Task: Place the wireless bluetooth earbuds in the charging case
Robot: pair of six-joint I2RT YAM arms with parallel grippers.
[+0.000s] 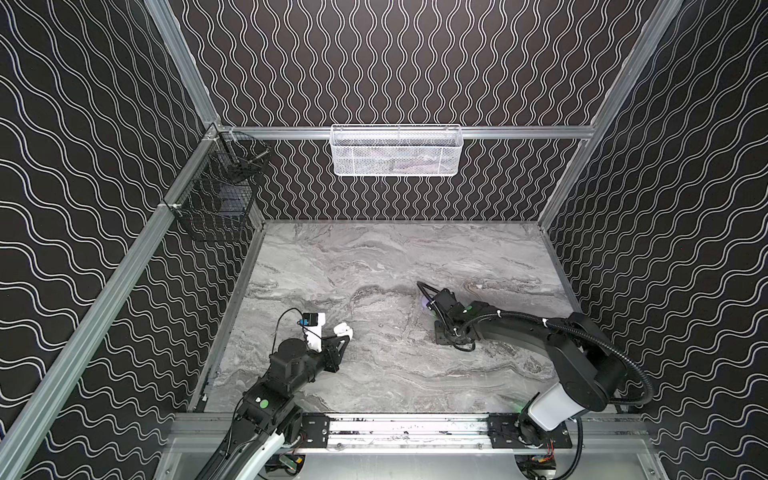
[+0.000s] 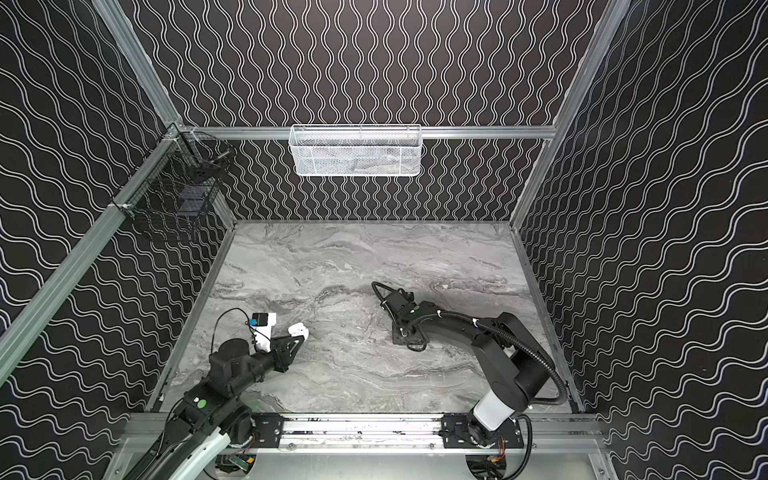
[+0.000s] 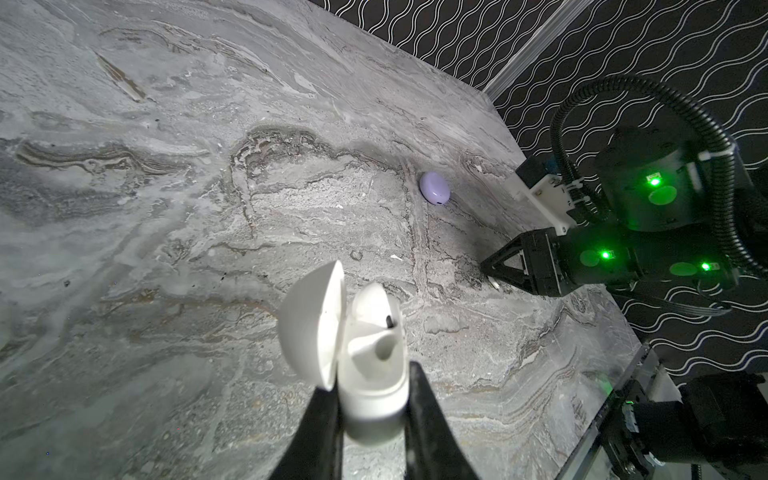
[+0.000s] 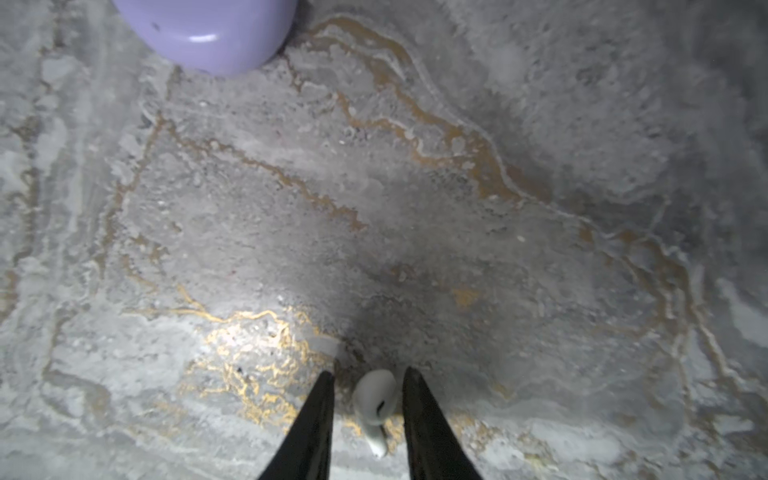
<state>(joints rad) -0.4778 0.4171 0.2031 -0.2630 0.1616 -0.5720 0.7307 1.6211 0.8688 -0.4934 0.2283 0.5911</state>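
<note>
Clock directions are read in both top views, with 12 o'clock at the back wall.

At about 8 o'clock over the grey marble table (image 1: 374, 257), the left gripper (image 1: 344, 335) is clamped on a white charging case (image 1: 343, 331). In the left wrist view its two black fingers (image 3: 422, 415) press the case's lower body from either side. The lid (image 3: 309, 324) is swung open. Inside, a seated earbud (image 3: 374, 303), white, fills one socket. The empty socket (image 3: 384, 349) beside it shows as a dark hollow. The case hangs above the table.

Just past the table's middle, toward 3 o'clock, lies a lilac case (image 1: 423, 306). It is closed, and in this view the right arm's wrist camera hides most of it. The left wrist view shows it whole, a smooth lilac oval (image 3: 434, 188) flat on the marble.

Near it, at its 5 o'clock, the right gripper (image 4: 368, 376) points down at the table. Its jaws stand narrow but apart, astride a loose white earbud (image 4: 376, 399) that lies on the marble. The earbud is close against one finger (image 4: 419, 415). A clear gap separates it from the other finger, so it is not yet pinched.
</note>
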